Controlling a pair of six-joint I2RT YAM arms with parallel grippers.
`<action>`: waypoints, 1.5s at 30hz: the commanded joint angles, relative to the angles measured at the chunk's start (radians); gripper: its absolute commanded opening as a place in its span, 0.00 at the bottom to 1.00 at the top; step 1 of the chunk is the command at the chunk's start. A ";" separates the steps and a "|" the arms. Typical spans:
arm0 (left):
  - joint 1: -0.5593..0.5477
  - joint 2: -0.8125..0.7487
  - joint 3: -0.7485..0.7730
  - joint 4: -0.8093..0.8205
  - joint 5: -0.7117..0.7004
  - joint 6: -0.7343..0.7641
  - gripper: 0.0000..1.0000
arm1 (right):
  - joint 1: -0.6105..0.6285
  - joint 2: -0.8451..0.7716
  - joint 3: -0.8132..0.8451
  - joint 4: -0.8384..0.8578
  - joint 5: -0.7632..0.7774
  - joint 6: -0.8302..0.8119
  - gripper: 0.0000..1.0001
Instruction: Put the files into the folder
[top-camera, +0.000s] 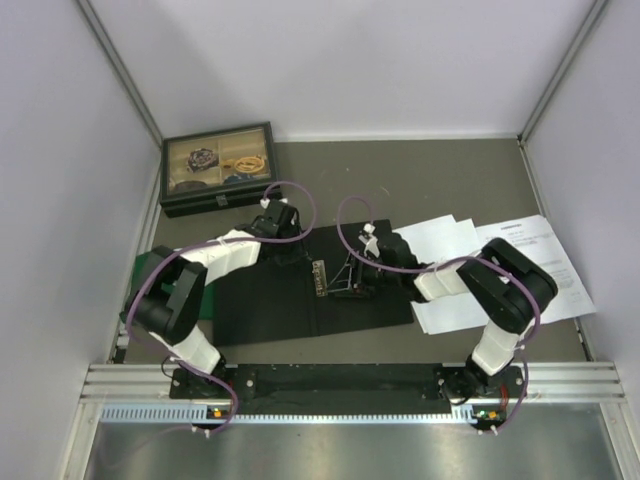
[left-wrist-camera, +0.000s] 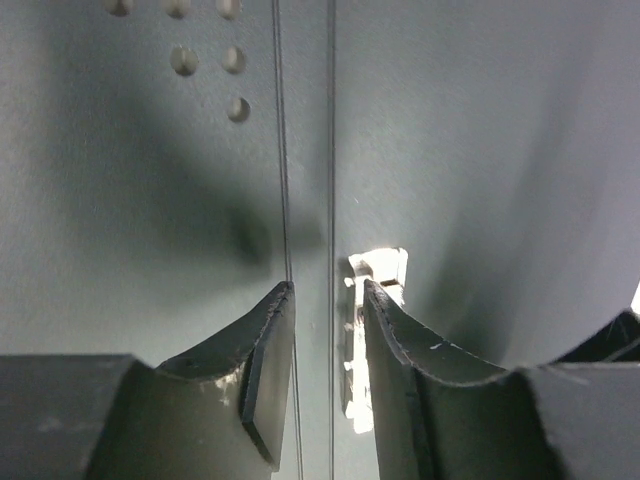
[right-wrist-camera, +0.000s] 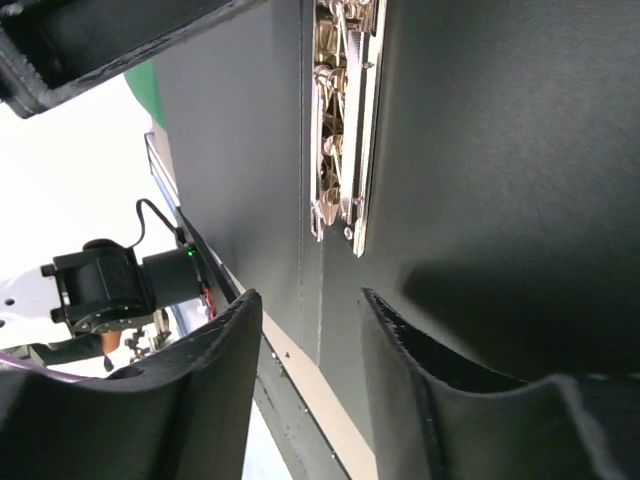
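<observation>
The folder (top-camera: 265, 295) lies open on the table, black inside up, with its metal clip (top-camera: 320, 277) by the spine. The files (top-camera: 545, 262), several white sheets, some printed, lie spread to its right, partly under my right arm. My left gripper (top-camera: 282, 248) hovers over the folder's far left half; in the left wrist view it (left-wrist-camera: 327, 285) is open and empty over the spine, with the clip (left-wrist-camera: 378, 272) just ahead. My right gripper (top-camera: 350, 278) is beside the clip; in the right wrist view it (right-wrist-camera: 308, 295) is open and empty, with the clip (right-wrist-camera: 340, 120) ahead.
A black glass-lidded box (top-camera: 217, 165) stands at the back left. A green cloth (top-camera: 150, 268) shows under the folder's left edge. Grey walls close both sides and the back. A metal rail (top-camera: 340, 382) runs along the near edge.
</observation>
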 joint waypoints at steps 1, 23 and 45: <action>-0.013 0.039 0.016 0.088 -0.017 0.000 0.38 | 0.022 0.057 0.044 0.110 -0.016 0.026 0.41; -0.050 0.101 -0.031 0.045 -0.118 -0.050 0.00 | 0.070 0.188 0.126 0.127 0.019 0.012 0.21; -0.050 0.098 -0.034 0.023 -0.098 -0.054 0.00 | 0.100 0.218 0.177 0.041 0.031 -0.085 0.03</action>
